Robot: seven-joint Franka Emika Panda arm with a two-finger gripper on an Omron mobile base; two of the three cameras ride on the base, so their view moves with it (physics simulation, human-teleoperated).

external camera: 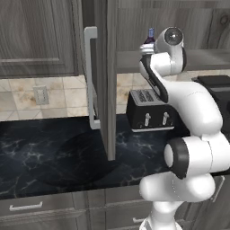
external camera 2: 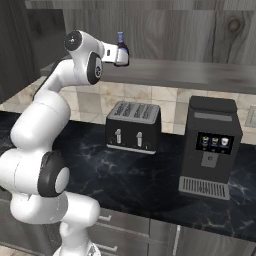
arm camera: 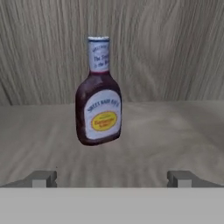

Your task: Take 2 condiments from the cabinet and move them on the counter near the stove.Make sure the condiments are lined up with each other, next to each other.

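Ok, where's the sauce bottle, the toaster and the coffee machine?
bottle [arm camera: 98,114]: hand view, on its label.
toaster [external camera 2: 133,129]: right base view, on its front.
coffee machine [external camera 2: 210,145]: right base view, on its screen panel.

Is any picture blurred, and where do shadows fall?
Hand view: the dark brown bottle with pale blue cap has soft, barely readable label print. Left base view: the open grey cabinet door casts a broad soft shadow on the black marble-look counter. Right base view: even light.
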